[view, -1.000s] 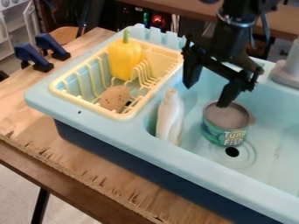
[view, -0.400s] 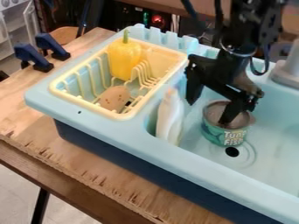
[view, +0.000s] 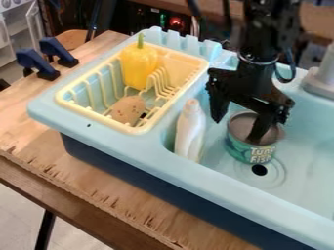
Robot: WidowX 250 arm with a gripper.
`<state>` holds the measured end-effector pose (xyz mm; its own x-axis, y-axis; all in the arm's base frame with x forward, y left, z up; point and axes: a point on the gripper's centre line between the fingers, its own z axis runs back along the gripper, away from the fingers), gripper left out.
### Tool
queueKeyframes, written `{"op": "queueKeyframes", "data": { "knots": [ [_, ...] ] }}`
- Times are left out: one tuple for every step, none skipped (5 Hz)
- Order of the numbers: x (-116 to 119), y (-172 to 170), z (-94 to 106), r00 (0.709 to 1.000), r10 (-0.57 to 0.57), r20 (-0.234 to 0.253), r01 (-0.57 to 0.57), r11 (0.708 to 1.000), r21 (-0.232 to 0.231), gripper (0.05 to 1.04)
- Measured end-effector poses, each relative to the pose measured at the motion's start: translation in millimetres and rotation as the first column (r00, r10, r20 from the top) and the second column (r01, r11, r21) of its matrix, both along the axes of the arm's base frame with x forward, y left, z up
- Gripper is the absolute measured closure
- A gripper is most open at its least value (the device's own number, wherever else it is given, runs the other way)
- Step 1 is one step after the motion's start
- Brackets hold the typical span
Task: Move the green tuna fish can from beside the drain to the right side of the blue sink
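Tuna can (view: 241,149), upright in the toy sink (view: 303,171), with the white bottle (view: 188,134) at its 9 o'clock. The gripper (view: 239,128) is spread, grasping nothing, one finger over the can's mouth, the other outside its 10 o'clock rim. Probably light, stiff and smooth-walled; the rim at 10 o'clock offers the likeliest hold.

A yellow pepper (view: 138,66) stands behind a speckled potato (view: 128,108) in the pale yellow dish rack (view: 98,118). A white bottle (view: 189,132) stands upright in the light blue sink (view: 117,142); two blue clamps (view: 56,48) sit on the wooden table (view: 104,193)
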<state>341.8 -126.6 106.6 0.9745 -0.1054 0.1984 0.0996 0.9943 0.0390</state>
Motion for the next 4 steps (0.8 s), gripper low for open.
{"op": "queueKeyframes", "data": {
  "knots": [
    [1.5, -19.1, -0.2, 0.995, -0.095, 0.007, 0.095, 0.987, -0.133, 0.078],
    [1.5, -33.4, -2.3, 0.989, -0.145, 0.007, 0.144, 0.979, -0.146, 0.078],
    [3.3, -56.1, -2.8, 0.978, -0.207, -0.008, 0.204, 0.969, -0.139, 0.077],
    [-4.8, -73.5, -1.3, 0.962, -0.271, -0.023, 0.265, 0.952, -0.153, 0.078]
  ]
}}
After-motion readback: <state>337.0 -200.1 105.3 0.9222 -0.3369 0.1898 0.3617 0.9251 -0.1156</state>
